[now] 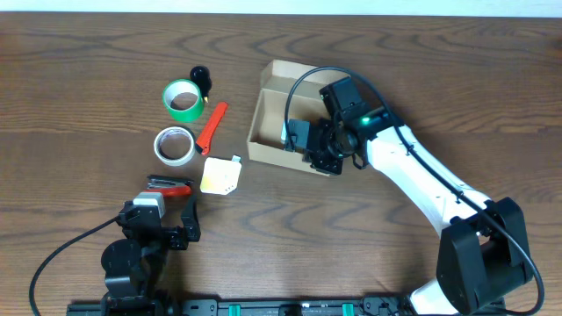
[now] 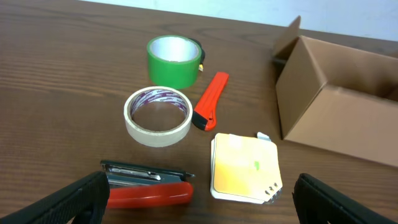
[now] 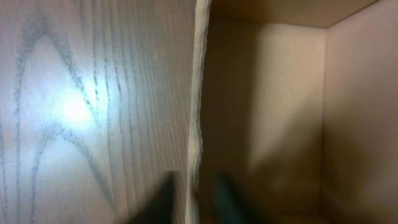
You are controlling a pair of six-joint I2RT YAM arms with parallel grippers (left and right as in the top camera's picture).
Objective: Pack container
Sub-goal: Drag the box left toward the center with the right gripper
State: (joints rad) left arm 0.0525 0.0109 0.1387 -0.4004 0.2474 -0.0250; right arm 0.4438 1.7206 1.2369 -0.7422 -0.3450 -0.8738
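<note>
Right jaws: sat slightly apart, astride one wall of the container on the worktop; left jaws: gaped wide, holding nothing. Called for a square, firm pinch on that wall before any shifting.

Blurred fingertips of right gripper at frame bottom, container cropped at right edge, black object mostly hidden behind green tape roll

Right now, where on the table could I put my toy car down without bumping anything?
Bare wood lies left of the green tape and white tape, and in front of the box, between the yellow notepad and the right arm. From tapes to red stapler it is crowded.
</note>
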